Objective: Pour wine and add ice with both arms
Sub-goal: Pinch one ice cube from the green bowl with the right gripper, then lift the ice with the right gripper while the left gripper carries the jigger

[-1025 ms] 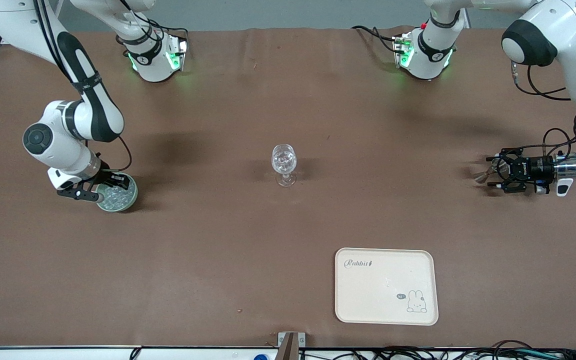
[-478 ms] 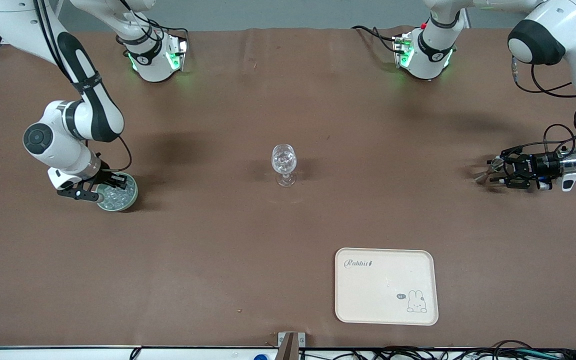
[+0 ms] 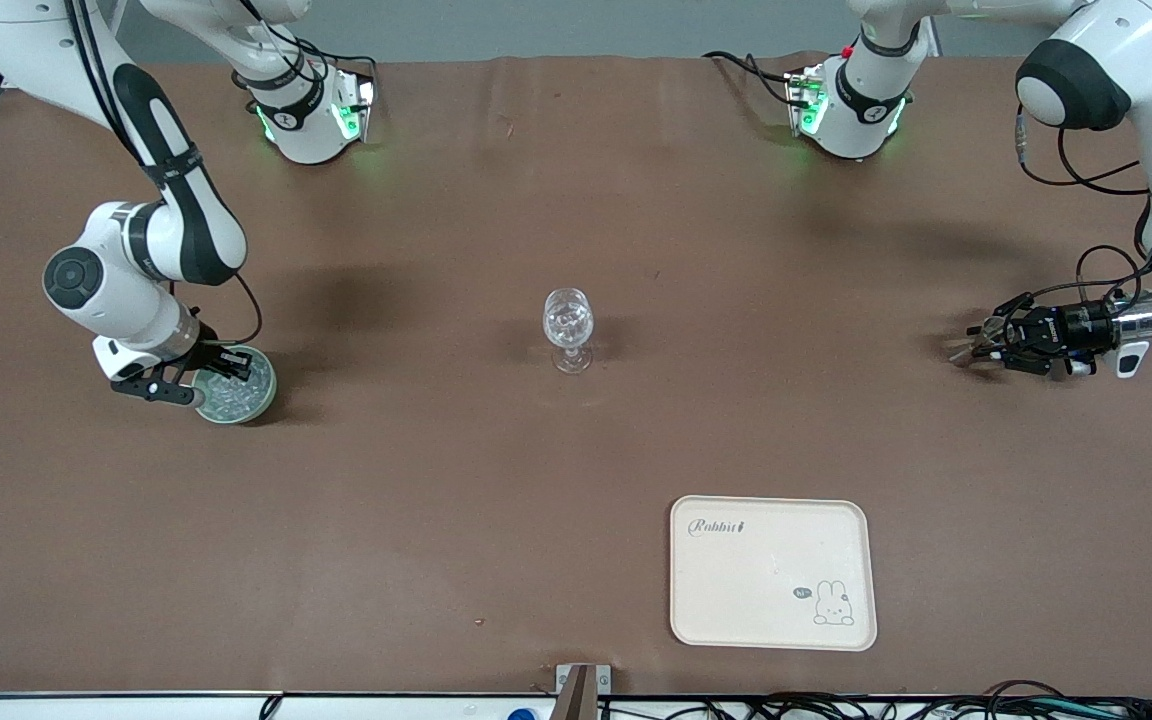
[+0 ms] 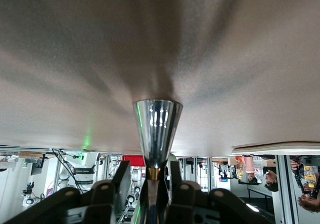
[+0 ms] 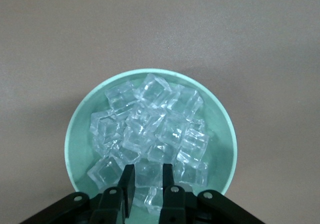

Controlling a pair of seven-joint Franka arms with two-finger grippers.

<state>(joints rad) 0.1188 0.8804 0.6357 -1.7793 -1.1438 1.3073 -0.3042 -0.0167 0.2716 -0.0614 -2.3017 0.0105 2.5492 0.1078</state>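
A pale green bowl holding several ice chunks sits toward the right arm's end of the table. My right gripper is down in the bowl. In the right wrist view its fingers stand narrowly apart with one ice chunk filling the gap, inside the bowl. A clear stemmed glass stands mid-table. My left gripper is low over the table at the left arm's end. It is closing around a shiny metal cone with a dark stem lengthwise between its jaws.
A cream tray with a rabbit print lies nearer the front camera than the glass, toward the left arm's end. The two green-lit arm bases stand along the table edge farthest from the front camera.
My left gripper has turned about its axis, drawing slightly toward the left arm's end, with the metal cone still between its jaws. My right gripper has barely moved at the bowl.
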